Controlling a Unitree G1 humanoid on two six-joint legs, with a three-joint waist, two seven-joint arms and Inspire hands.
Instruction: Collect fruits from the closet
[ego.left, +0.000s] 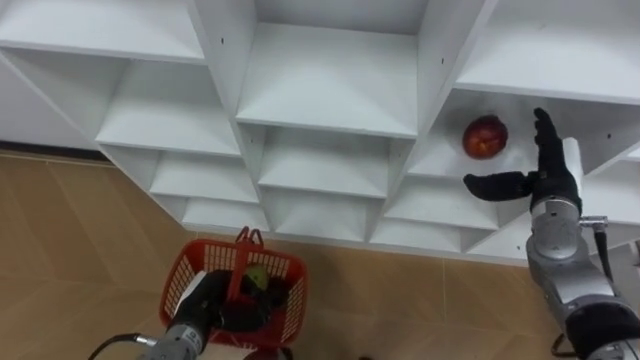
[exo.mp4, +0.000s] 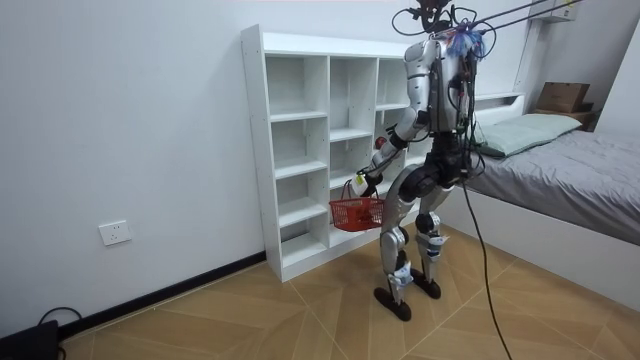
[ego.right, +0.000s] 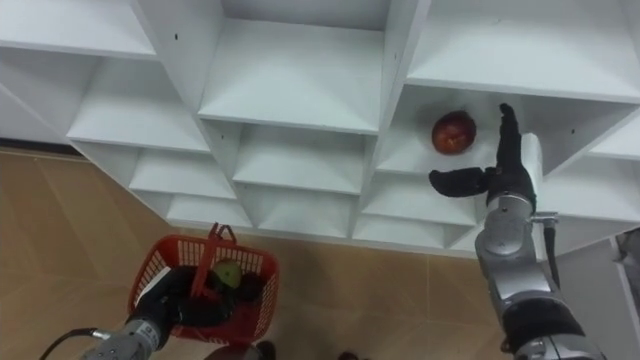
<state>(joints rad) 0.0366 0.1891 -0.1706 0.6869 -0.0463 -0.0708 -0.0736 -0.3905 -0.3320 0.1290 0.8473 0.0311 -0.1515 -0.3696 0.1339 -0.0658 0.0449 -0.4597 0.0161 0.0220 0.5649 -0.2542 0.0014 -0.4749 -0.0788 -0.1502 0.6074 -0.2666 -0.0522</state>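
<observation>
Your right hand (ego.left: 548, 180): fingers spread wide, just beside the apple (ego.left: 485, 137) in the closet (ego.left: 330, 90).
Your left hand (ego.left: 207, 300): curled round the basket (ego.left: 278, 263) handle.

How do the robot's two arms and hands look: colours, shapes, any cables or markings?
Both forearms are silver-grey metal cylinders. The right hand has black fingers and a white plate on its back; a thin dark cable runs beside its wrist. The left hand is black too, and a dark cable loops off its forearm.
</observation>
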